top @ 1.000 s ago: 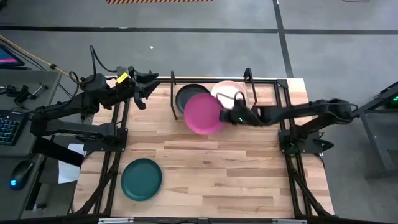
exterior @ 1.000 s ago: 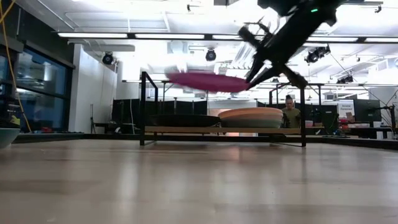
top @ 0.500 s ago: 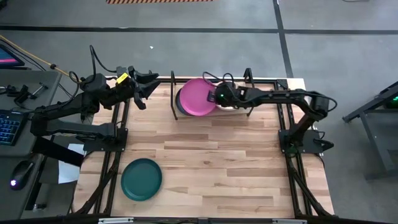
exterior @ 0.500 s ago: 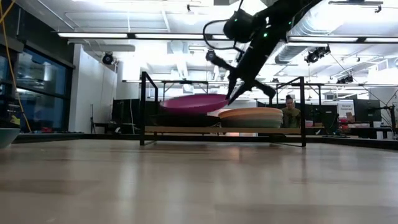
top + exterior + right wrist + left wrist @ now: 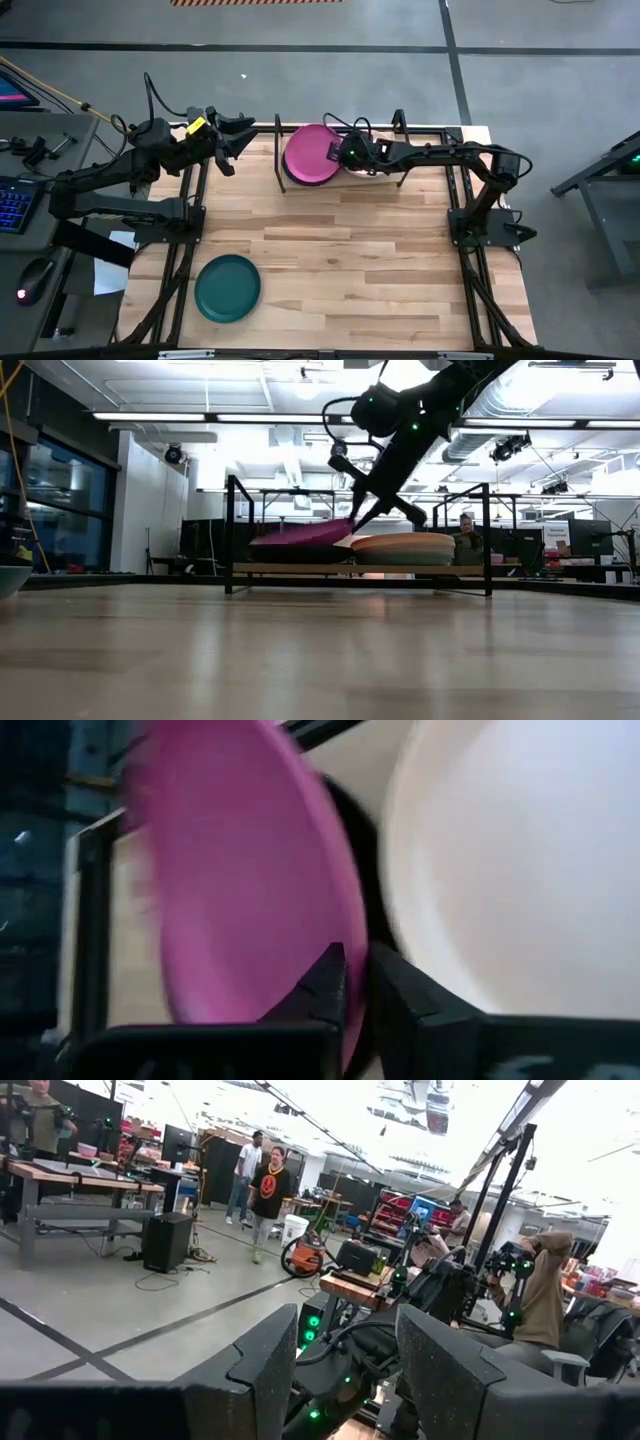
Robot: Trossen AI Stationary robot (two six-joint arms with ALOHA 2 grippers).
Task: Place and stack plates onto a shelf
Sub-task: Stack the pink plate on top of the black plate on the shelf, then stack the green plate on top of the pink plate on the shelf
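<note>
The left gripper (image 5: 240,138) waits off the table's left rear corner, fingers apart and empty. A teal plate (image 5: 227,287) lies alone near the front left edge, well apart from the shelf (image 5: 278,172). On the shelf's left side the magenta plate (image 5: 311,153) rests tilted on a black plate (image 5: 285,554), its right rim pinched thinly in the right gripper (image 5: 344,155), whose fingers are nearly together. Beside it sits a pale stack (image 5: 405,547). These plates look stiff, light and smooth, probably slippery; the rim is the only sensible hold, and a tilted release could let one slide.
</note>
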